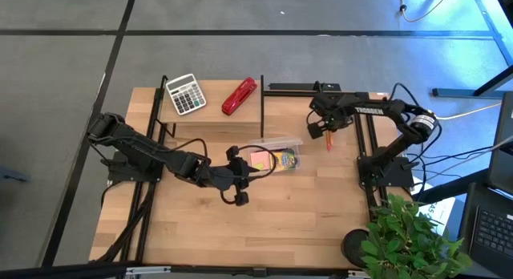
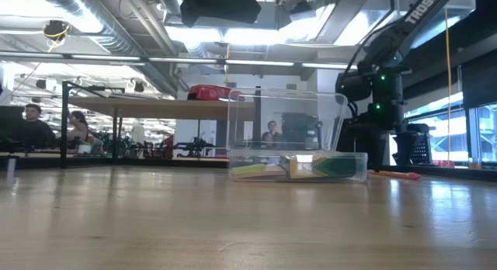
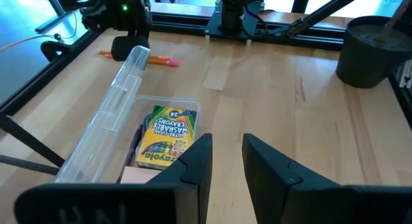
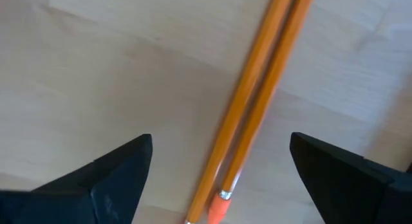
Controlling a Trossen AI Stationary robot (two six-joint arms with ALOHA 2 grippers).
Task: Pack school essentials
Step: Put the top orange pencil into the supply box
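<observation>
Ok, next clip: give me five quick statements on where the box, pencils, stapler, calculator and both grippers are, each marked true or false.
1. The yellow-green crayon box lies inside the clear plastic container. True.
2. The right gripper is shut on an orange pencil. False: its fingers are spread wide above the two orange pencils, which lie flat on the wooden table.
3. The red stapler and the grey-white calculator sit on the raised shelf at the table's far edge. True.
4. The left gripper carries the pink sticky-note pad. False: nothing is between its fingers; the pink sticky-note pad lies in the container.
5. The container's lid is closed. False: it stands open.
</observation>
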